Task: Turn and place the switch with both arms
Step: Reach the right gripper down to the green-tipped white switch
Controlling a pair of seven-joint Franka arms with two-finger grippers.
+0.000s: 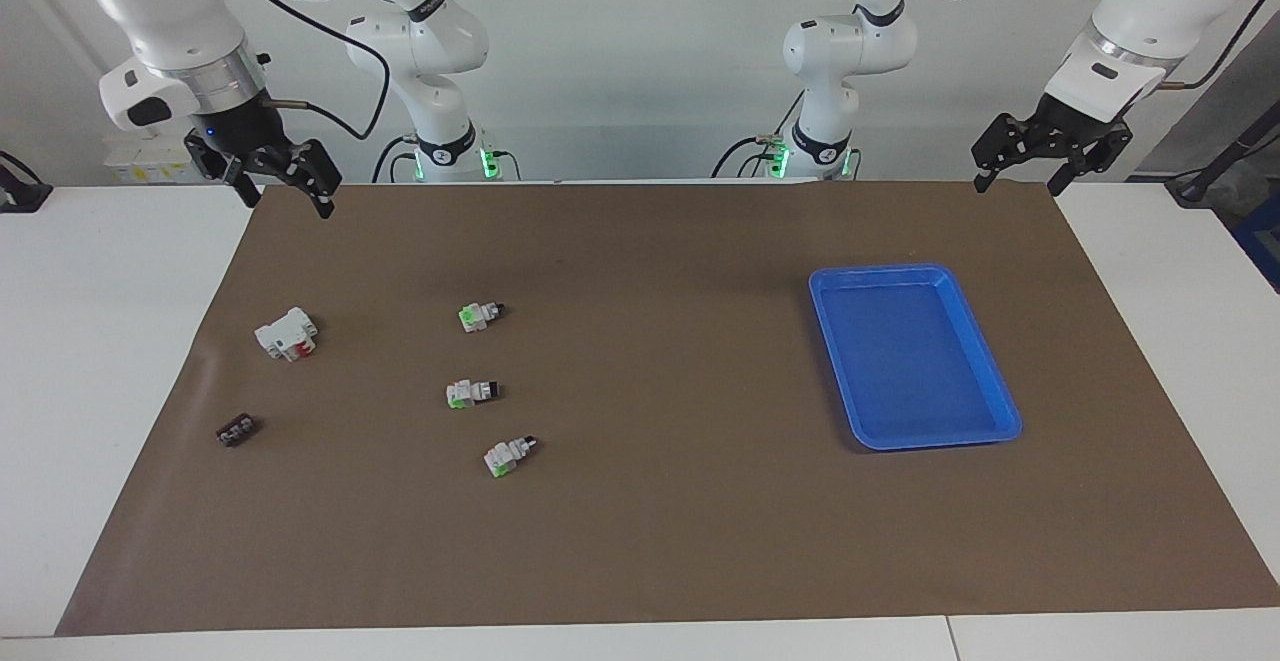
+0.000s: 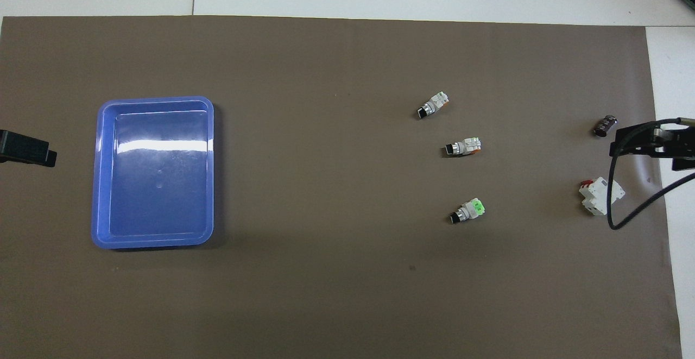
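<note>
Three white switches with green parts and black knobs lie on the brown mat toward the right arm's end: one nearest the robots (image 1: 480, 316) (image 2: 471, 211), a middle one (image 1: 470, 393) (image 2: 463, 147), and the farthest (image 1: 508, 455) (image 2: 433, 105). My right gripper (image 1: 285, 199) (image 2: 646, 144) is open and empty. It hangs above the mat's edge at its own end, well apart from the switches. My left gripper (image 1: 1017, 184) (image 2: 27, 150) is open and empty, and waits high over the mat's edge at its end.
A blue tray (image 1: 880, 271) (image 2: 155, 99) with nothing in it sits toward the left arm's end. A white block with a red part (image 1: 287, 333) (image 2: 600, 196) and a small dark brown piece (image 1: 236, 431) (image 2: 605, 125) lie near the right arm's end of the mat.
</note>
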